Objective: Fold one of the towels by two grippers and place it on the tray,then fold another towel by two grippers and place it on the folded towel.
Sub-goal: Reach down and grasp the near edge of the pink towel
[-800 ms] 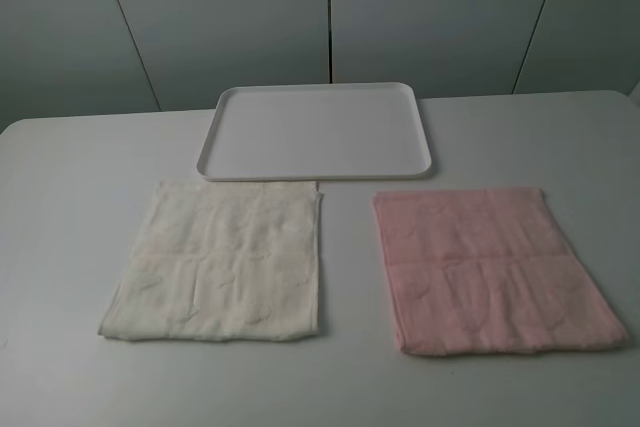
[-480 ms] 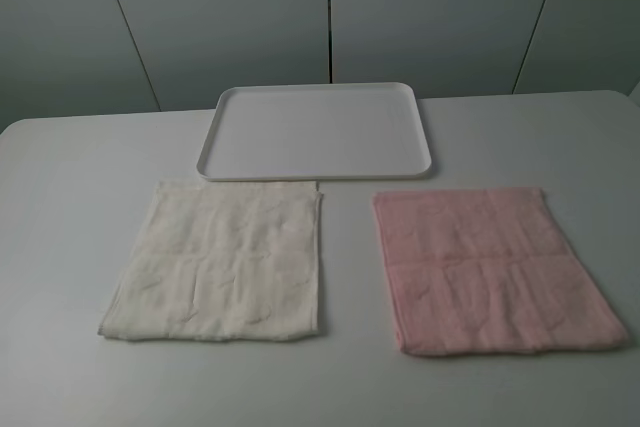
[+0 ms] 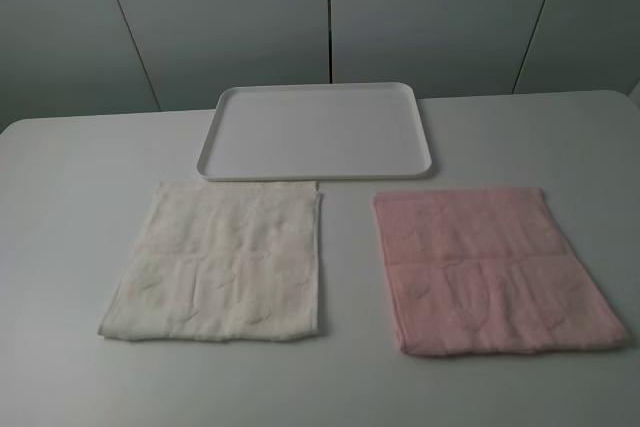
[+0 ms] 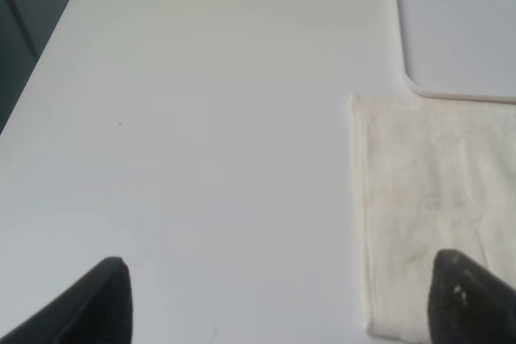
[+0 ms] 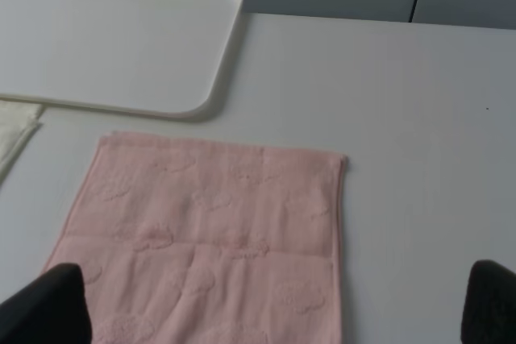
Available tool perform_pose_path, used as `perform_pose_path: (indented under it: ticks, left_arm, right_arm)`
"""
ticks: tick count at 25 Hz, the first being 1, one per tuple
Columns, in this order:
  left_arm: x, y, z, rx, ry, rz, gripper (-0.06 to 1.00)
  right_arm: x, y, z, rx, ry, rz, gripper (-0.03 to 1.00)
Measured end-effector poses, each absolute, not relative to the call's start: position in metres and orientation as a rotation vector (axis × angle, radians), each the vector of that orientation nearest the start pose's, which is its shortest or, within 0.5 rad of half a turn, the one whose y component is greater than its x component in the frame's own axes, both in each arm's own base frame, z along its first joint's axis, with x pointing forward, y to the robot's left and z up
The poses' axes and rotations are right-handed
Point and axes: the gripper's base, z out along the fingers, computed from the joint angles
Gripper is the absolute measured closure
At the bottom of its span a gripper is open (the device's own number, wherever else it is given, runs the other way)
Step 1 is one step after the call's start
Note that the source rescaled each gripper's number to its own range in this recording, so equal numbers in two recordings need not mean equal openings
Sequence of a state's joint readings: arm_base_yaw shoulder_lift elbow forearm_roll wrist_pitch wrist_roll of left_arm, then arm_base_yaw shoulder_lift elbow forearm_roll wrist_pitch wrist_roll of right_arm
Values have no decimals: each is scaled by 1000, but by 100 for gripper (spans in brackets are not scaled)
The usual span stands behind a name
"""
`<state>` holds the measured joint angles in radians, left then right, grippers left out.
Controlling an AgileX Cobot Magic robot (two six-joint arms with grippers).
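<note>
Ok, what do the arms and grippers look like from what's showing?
Little shows: the high view has no arm in it. Of the left gripper only two black, matte, rounded fingers show, one flecked with pale specks. The right gripper shows two black, blunt fingers likewise. No cables, lettering or arm links are visible.

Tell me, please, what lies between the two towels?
Only bare table lies between the cream-white towel and the pale pink towel, as the exterior high view shows.
</note>
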<state>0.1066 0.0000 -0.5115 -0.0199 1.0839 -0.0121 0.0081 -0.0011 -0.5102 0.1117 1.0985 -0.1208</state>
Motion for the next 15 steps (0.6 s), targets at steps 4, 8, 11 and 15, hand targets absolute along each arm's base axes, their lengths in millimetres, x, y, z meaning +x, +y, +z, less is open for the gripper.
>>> perform_pose_path:
  ticks: [4, 8, 11, 15]
  left_arm:
    - [-7, -2, 279, -121, 2052, 35, -1]
    - [-7, -2, 279, -121, 2052, 35, -1]
    - [-7, -2, 279, -121, 2052, 35, -1]
    - [-7, -2, 279, -121, 2053, 43, -1]
  right_arm:
    - [-8, 9, 277, -141, 2061, 65, -3]
    - [-8, 9, 277, -141, 2061, 65, -3]
    - [-8, 9, 277, -141, 2061, 65, -3]
    - [-8, 9, 277, -141, 2061, 65, -3]
